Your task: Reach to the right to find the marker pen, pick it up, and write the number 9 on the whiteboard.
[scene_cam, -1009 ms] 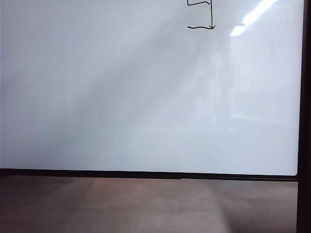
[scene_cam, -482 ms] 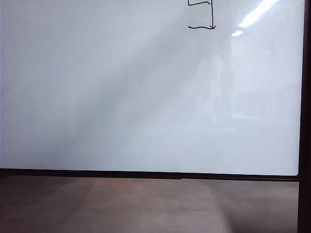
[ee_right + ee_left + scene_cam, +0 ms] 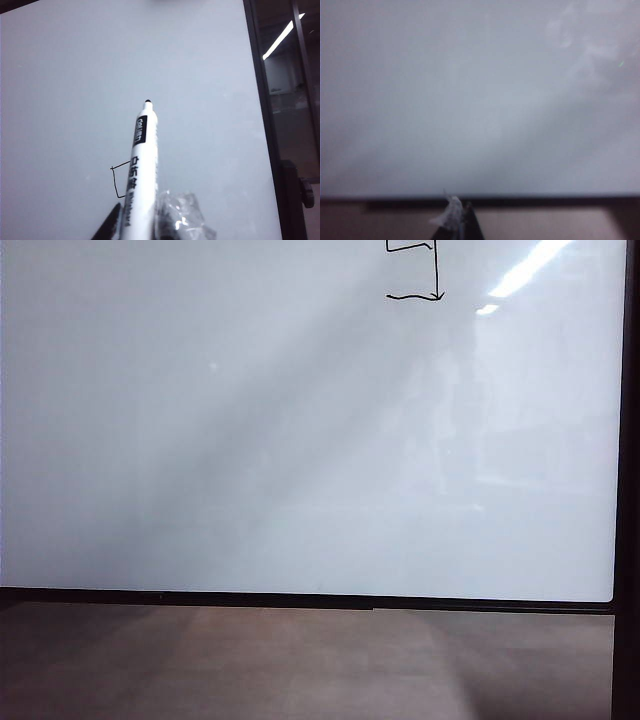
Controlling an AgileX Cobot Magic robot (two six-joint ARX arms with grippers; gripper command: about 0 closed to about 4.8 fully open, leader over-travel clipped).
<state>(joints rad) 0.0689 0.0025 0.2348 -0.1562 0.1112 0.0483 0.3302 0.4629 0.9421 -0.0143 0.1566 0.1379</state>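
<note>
Our right gripper [image 3: 137,227] is clamped on the white marker pen [image 3: 140,170], its fingers wrapped in clear plastic, the pen's black tip raised toward the whiteboard [image 3: 125,75] but apart from it — we see bare white surface around the nib. Beside the pen's barrel in the right wrist view, part of the boxy loop of the number 9 [image 3: 116,181] shows in thin black line. In the exterior view neither arm appears; the number 9 [image 3: 425,275] sits at the upper edge of the whiteboard [image 3: 250,440], right of the middle, its straight stem running down to a short wavy base stroke, with a bright light streak [image 3: 530,265] just to its right. The board's black frame [image 3: 300,599] meets a brown surface [image 3: 300,670] below. Our left gripper [image 3: 456,225] faces a blank stretch of the whiteboard [image 3: 470,100] near its lower frame — only its blurred tips show, close together, and we cannot tell whether they are fully closed; nothing visible is held
</note>
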